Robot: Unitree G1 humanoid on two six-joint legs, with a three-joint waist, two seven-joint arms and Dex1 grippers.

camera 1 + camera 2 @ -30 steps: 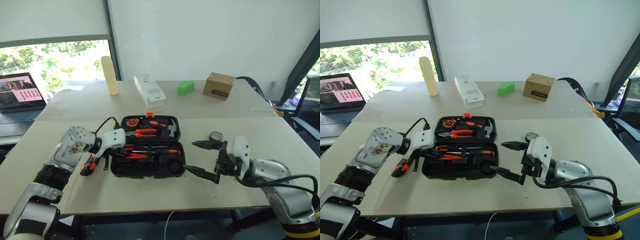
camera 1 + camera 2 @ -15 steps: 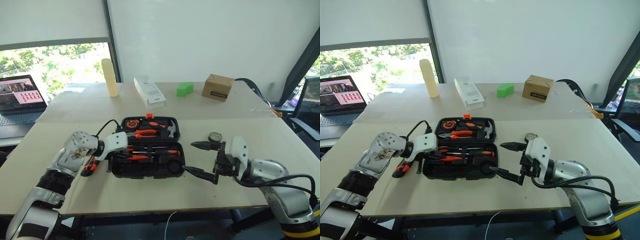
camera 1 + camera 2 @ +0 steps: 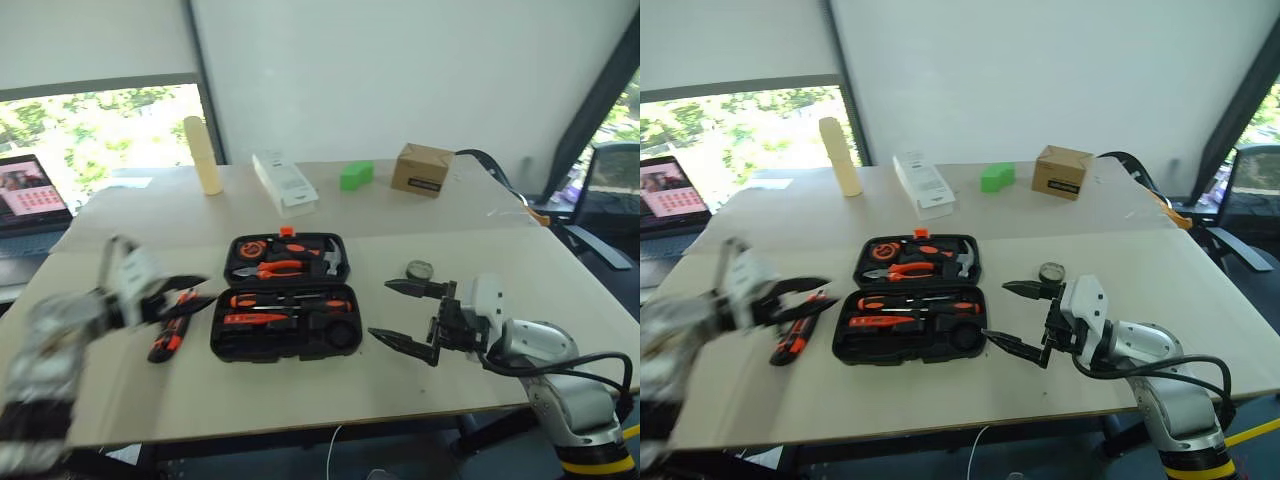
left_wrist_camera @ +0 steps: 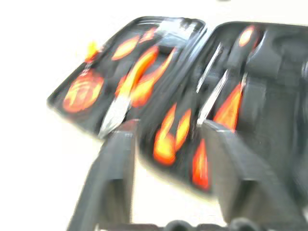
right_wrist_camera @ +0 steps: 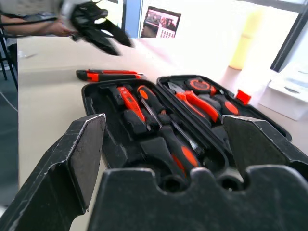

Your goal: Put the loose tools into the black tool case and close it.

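Left eye view: the black tool case (image 3: 283,297) lies open on the worktop (image 3: 330,385), lid half away from the robot, tray half toward it. Two orange-and-black screwdrivers (image 3: 290,301) sit in tray slots. The orange-black utility knife (image 3: 167,332) lies loose on the worktop just beside the case's left edge. The small dark tape roll (image 3: 419,270) lies apart on the case's right. Judged step: loading is part done, with knife and roll not yet in. The left pincer (image 3: 185,295) hangs above the knife, blurred, fingers parted and empty. The next move likely calls for lowering it onto the knife's handle and closing across its narrow body.

Right eye view: the right pincer (image 3: 1012,317) hovers just off the case's right edge, fingers spread wide, holding nothing and touching nothing. The roll lies just beyond its far finger, within easy reach.

Left wrist view: the left pincer's fingers (image 4: 118,183) stand well parted with nothing between them; the open case lies ahead, blurred, orange handles in both halves.

Right wrist view: both wide fingers (image 5: 79,163) frame the tray. The knife lies on the worktop beyond the case, with the left pincer above it. The orange latch (image 5: 243,96) shows at the lid's rim. Closing waits until both loose items are seated.
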